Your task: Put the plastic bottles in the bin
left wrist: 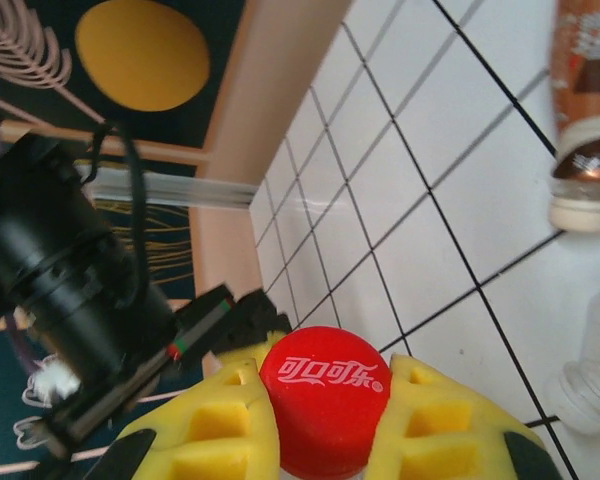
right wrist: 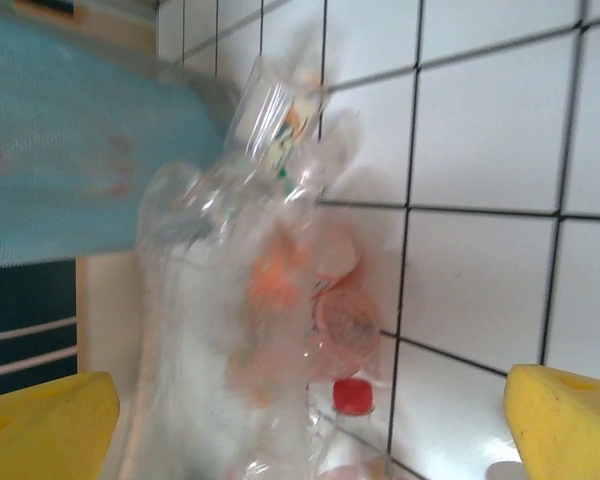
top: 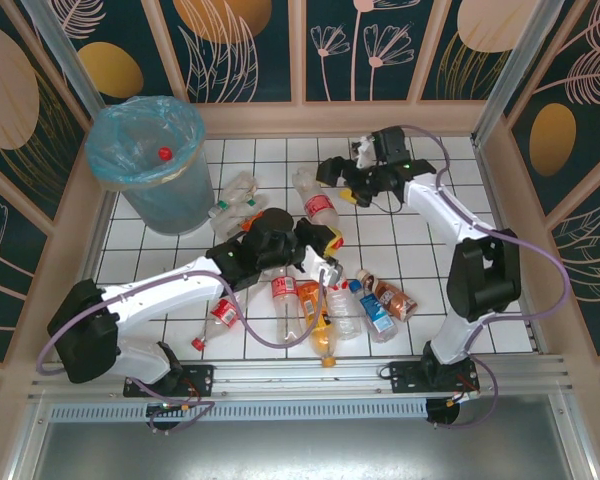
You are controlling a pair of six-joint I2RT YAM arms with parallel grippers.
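The bin [top: 145, 160], grey with a blue bag, stands at the back left and shows as a blue blur [right wrist: 70, 150] in the right wrist view. Several plastic bottles [top: 325, 310] lie in a heap at the front middle. My left gripper [top: 330, 242] is over that heap; its yellow fingers [left wrist: 215, 430] are shut on the red cap [left wrist: 325, 400] of one bottle. My right gripper [top: 338, 180] hangs at the back middle, open wide [right wrist: 310, 405]. A blurred clear bottle [right wrist: 240, 330] is just in front of its spread fingers, matching the red-labelled bottle [top: 316, 205] below it.
Crushed clear bottles [top: 235, 200] lie beside the bin, and one more [top: 215, 315] rests by the left arm. A brown-labelled bottle [left wrist: 590, 100] and a clear one [left wrist: 590, 370] lie right of the left gripper. Wooden walls fence in the tiled table [top: 460, 200].
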